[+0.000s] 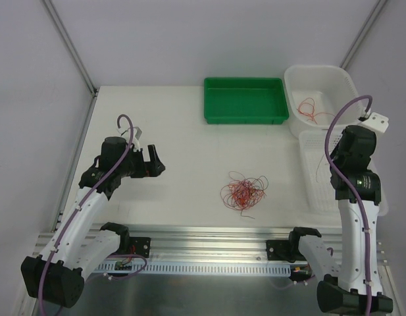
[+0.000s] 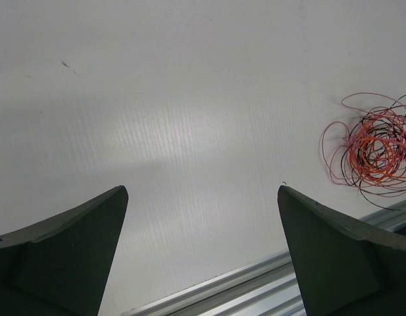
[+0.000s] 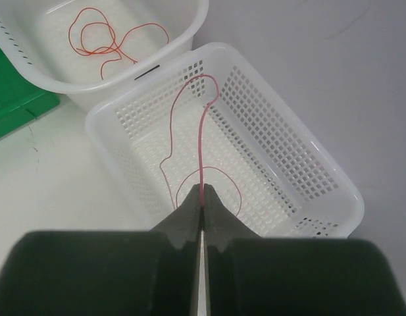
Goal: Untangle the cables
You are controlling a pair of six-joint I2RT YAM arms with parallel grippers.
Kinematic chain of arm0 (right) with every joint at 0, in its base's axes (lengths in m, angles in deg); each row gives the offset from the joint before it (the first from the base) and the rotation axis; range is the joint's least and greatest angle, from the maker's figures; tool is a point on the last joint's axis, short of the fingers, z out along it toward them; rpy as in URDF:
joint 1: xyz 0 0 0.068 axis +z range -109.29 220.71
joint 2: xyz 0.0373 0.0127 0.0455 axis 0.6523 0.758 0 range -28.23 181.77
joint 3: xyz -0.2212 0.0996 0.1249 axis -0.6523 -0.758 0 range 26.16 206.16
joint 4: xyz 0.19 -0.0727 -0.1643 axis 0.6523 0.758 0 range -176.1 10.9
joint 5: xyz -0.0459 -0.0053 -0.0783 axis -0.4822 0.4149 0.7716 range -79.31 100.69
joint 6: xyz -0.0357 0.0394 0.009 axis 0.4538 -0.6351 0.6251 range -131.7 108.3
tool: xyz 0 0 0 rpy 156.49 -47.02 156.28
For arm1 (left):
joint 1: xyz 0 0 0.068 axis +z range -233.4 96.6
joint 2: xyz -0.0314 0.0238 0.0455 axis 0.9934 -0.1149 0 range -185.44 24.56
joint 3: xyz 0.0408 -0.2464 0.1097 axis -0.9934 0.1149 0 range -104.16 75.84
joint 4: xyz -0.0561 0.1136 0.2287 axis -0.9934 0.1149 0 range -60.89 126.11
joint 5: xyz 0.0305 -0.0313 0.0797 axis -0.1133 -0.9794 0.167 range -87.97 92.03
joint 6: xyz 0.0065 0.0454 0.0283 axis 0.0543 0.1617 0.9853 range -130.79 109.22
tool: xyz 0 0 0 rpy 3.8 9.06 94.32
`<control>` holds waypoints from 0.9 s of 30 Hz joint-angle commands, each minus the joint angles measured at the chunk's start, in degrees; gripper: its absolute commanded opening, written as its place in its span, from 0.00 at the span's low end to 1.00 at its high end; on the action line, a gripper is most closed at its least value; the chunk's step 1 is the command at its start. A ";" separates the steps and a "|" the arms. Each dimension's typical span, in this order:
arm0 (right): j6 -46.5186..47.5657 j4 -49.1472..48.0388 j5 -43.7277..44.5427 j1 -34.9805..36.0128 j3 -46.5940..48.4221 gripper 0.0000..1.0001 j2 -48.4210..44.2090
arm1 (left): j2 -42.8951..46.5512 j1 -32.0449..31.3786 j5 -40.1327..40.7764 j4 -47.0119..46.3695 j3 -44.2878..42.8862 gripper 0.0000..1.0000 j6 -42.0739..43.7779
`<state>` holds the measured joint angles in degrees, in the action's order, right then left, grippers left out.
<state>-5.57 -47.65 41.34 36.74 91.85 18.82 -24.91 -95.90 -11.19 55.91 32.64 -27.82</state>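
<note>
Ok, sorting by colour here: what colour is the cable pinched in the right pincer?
Pinkish red cable, clearest in the right wrist view.

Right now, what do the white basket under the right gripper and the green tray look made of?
White basket: looks like moulded plastic, slightly glossy; regular grid of holes, rounded rim. Green tray: likely plastic too, uniform green, smooth moulded rim; finish hard to judge.
</note>
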 commanded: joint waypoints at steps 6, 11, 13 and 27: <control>-3.76 -1.89 -3.06 -1.39 3.21 0.01 3.31 | 1.05 -1.83 1.87 -0.62 -0.22 0.99 1.48; -4.28 -1.89 -2.62 -2.36 3.04 0.01 4.02 | 0.52 -2.19 2.14 -0.44 -0.31 0.99 1.48; -4.55 -2.24 -2.70 -3.41 1.64 0.01 3.84 | 0.52 -2.45 2.23 -0.35 -0.31 0.99 1.57; -11.58 -0.67 -4.11 -12.12 -2.41 0.45 4.37 | 1.31 -2.63 3.19 -0.18 -0.22 0.99 1.66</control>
<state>-15.23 -48.52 36.34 25.40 88.82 23.63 -24.50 -98.08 -9.22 55.96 32.62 -27.58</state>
